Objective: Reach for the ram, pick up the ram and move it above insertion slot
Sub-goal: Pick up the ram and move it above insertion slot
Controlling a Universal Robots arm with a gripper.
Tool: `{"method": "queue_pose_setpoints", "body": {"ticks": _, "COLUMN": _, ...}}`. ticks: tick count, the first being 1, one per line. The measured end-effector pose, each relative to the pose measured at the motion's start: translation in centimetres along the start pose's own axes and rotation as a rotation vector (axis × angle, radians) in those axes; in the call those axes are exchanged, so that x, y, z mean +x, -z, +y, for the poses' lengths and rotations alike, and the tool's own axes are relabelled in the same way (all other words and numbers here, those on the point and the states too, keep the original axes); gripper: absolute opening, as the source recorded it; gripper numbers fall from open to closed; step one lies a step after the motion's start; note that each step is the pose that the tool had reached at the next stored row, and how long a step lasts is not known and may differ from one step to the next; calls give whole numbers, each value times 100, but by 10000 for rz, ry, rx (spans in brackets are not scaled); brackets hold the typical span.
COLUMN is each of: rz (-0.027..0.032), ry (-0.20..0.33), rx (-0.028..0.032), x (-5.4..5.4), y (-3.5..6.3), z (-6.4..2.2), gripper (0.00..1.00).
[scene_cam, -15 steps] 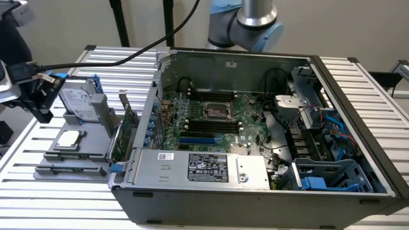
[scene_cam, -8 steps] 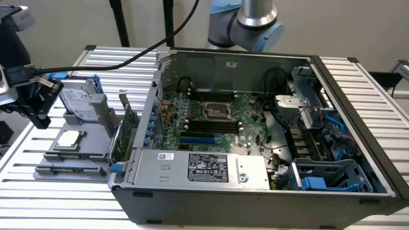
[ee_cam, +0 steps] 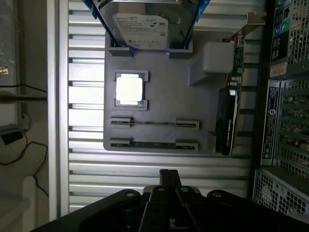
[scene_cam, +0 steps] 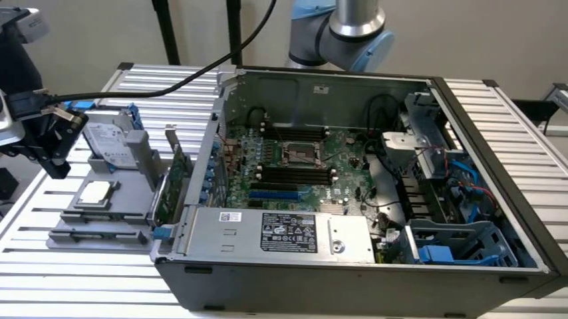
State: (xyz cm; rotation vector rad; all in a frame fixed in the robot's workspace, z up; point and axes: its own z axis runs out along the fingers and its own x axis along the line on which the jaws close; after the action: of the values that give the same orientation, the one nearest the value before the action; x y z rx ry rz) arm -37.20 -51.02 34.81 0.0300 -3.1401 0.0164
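I see the tray (ee_cam: 164,99) holding a drive (ee_cam: 145,21), a CPU (ee_cam: 130,89) and the thin, edge-on ram (ee_cam: 154,144); gripper (ee_cam: 169,173) fingers clenched, empty.

ram (ee_cam: 153,144): thin dark stick, on edge, level, clipped at both ends in tray (ee_cam: 159,96). Slot (scene_cam: 293,174): black, on motherboard (scene_cam: 350,149).

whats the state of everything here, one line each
computer case: open, motherboard exposed
ram: seated in its holder on the gray tray, not gripped
hard drive: docked on the tray
cpu: flat in its tray recess
expansion card: standing on edge beside the case
gripper: off the tray, clear of the ram
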Motion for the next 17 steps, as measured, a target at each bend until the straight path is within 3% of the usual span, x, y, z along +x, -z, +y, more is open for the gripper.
{"method": "queue_pose_setpoints", "body": {"ticks": 7, "rz": 0, "ry": 44, "rx": 0, "x": 0, "y": 0, "z": 0, "gripper": 11}}
{"method": "queue_pose_setpoints", "body": {"ticks": 17, "rz": -19, "ry": 1811, "rx": -10, "x": 1, "y": -54, "z": 1, "gripper": 11}}
